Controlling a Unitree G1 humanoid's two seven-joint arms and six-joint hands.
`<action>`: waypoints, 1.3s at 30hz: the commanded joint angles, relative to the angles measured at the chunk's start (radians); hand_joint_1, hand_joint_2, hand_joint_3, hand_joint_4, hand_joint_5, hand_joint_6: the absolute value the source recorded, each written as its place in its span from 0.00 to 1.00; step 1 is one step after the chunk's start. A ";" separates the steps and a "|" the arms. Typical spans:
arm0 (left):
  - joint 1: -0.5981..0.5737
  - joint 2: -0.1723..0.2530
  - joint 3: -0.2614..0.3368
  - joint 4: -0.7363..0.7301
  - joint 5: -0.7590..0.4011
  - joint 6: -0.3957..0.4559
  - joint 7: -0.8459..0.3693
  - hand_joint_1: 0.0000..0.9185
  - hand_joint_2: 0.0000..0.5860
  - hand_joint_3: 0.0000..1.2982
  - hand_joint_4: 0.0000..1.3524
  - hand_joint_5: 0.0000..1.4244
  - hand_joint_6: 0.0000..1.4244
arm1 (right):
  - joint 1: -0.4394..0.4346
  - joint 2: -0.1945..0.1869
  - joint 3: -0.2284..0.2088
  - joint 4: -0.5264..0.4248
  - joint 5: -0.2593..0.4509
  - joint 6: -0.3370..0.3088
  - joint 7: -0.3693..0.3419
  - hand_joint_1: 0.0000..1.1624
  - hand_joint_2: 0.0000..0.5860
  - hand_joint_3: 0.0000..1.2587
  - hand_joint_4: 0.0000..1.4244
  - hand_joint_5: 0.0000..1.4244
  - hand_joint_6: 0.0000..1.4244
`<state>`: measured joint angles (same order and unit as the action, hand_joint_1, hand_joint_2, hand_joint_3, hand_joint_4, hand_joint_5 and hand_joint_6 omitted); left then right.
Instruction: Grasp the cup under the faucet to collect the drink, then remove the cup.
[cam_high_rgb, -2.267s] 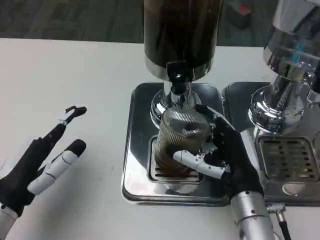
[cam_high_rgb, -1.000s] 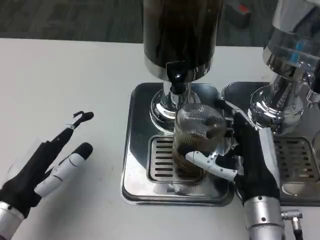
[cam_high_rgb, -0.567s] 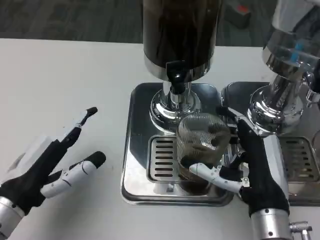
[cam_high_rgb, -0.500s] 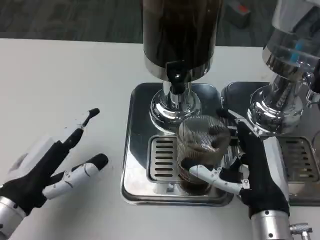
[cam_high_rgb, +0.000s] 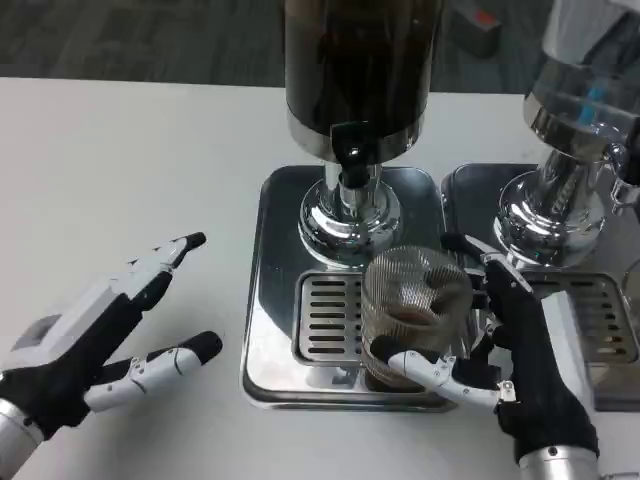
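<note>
My right hand (cam_high_rgb: 520, 360) wraps the ribbed cup (cam_high_rgb: 412, 315), which is held just left of my palm above the drip tray (cam_high_rgb: 270, 300), forward of the faucet (cam_high_rgb: 350, 155). Filled, it likely feels heavy and slippery, so I grip mid-wall. My left hand (cam_high_rgb: 95, 335) hovers, fingers spread.

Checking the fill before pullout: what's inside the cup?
The ribbed clear cup, held by the right robot hand, holds a dark drink partway up. The cup's ribbing and the fingers across its base hide the exact level.
</note>
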<state>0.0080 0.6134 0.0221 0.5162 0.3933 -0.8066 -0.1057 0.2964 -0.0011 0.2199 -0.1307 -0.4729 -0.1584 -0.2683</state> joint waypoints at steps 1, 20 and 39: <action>0.035 0.036 0.003 -0.054 0.042 0.004 0.036 0.00 0.27 0.00 0.00 0.00 0.00 | 0.027 -0.004 0.015 -0.110 0.010 -0.015 0.025 0.85 0.29 0.22 0.44 0.61 0.88; 0.411 0.080 0.167 -0.465 0.292 0.075 0.271 0.00 0.21 0.00 0.00 0.00 0.00 | 0.157 -0.061 0.035 -0.361 0.074 0.015 0.200 0.85 0.29 0.24 0.44 0.61 0.88; 0.501 0.021 0.158 -0.601 0.277 0.185 0.249 0.00 0.20 0.00 0.00 0.00 0.00 | 0.235 -0.076 0.052 -0.455 0.094 0.026 0.244 0.86 0.26 0.25 0.45 0.61 0.89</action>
<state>0.5027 0.6415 0.1883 -0.0728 0.6768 -0.6328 0.1568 0.5364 -0.0848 0.2777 -0.5592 -0.4030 -0.1220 -0.0165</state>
